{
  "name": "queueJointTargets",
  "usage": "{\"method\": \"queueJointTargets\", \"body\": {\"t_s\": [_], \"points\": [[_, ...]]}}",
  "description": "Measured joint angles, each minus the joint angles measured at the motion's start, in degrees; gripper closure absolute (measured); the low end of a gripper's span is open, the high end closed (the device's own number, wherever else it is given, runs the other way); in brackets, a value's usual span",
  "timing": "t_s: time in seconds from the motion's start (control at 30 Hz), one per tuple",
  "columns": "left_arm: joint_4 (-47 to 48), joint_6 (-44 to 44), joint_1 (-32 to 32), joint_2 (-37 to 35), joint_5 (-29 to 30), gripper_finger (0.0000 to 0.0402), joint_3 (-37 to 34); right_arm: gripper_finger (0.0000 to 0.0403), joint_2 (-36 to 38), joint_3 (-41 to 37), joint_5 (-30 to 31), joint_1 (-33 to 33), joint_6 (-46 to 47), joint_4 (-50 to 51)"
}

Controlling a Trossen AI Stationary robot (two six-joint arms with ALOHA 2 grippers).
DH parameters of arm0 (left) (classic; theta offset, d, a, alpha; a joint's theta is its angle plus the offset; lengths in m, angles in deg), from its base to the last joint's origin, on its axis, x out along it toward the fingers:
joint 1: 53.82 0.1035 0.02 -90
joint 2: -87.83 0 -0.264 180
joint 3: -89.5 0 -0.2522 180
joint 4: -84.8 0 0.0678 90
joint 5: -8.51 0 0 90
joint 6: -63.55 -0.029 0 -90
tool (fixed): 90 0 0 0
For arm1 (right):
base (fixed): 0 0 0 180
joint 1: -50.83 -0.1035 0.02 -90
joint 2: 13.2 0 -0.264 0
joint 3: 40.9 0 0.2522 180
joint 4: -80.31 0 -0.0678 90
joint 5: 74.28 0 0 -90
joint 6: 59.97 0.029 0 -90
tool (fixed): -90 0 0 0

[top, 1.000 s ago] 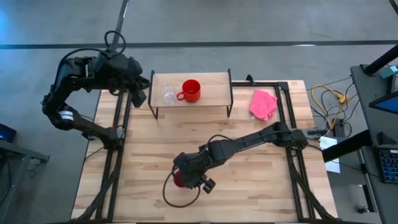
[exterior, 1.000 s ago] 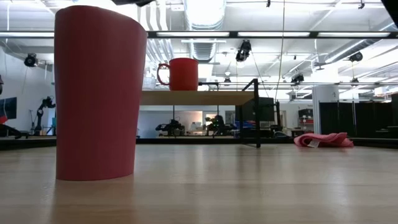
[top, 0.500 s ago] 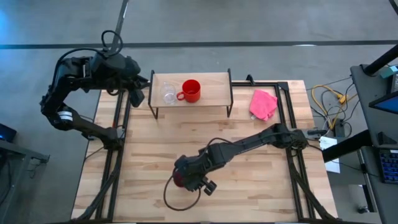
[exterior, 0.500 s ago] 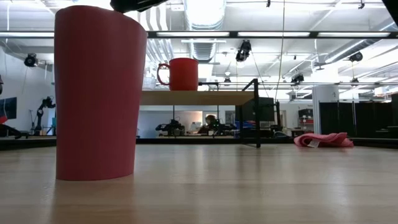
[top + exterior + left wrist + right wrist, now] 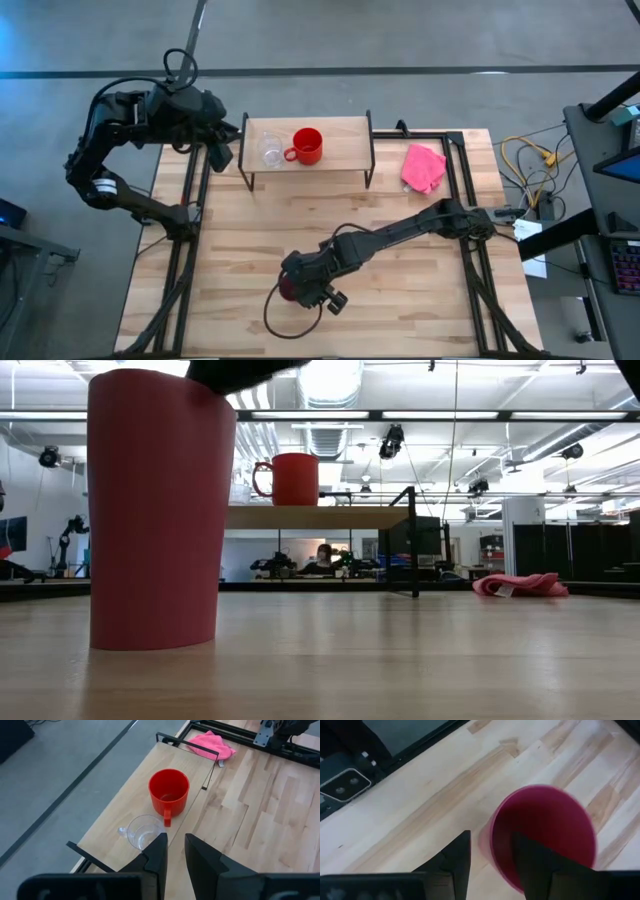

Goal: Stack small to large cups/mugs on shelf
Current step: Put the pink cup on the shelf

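Note:
The magenta tumbler [image 5: 287, 288] stands upright on its base on the table near the front edge; it looms large in the low view [image 5: 155, 510]. My right gripper [image 5: 492, 862] is open just above it, one finger outside the rim's wall and one over the hollow [image 5: 545, 835]. The clear glass cup [image 5: 142, 832] and the red-orange mug [image 5: 168, 792] stand side by side on the shelf [image 5: 340, 135]. My left gripper [image 5: 176, 855] hovers off the shelf's left end [image 5: 222, 152], open by a narrow gap and empty.
A pink cloth [image 5: 423, 167] lies on the table to the right of the shelf. My right arm's black cable loop [image 5: 290, 315] hangs beside the tumbler near the front edge. Bare tabletop stretches between the tumbler and the shelf.
My right gripper has come down toward the tumbler's rim; in the low view it shows lower and larger at the tumbler's top. The tumbler has stayed in place.

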Motion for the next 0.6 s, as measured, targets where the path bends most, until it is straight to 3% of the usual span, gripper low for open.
{"method": "queueJointTargets", "body": {"t_s": [0.33, 0.6], "points": [[0.0, 0.0, 0.0, 0.0, 0.0, 0.035, 0.0, 0.0283, 0.0, -1.2, 0.0, 0.0, 1.1, -2.7], [0.0, 0.0, 0.0, 0.0, 0.0, 0.035, 0.0, 0.0375, 0.0, -2.0, 0.0, 0.0, 0.8, -2.7]]}}
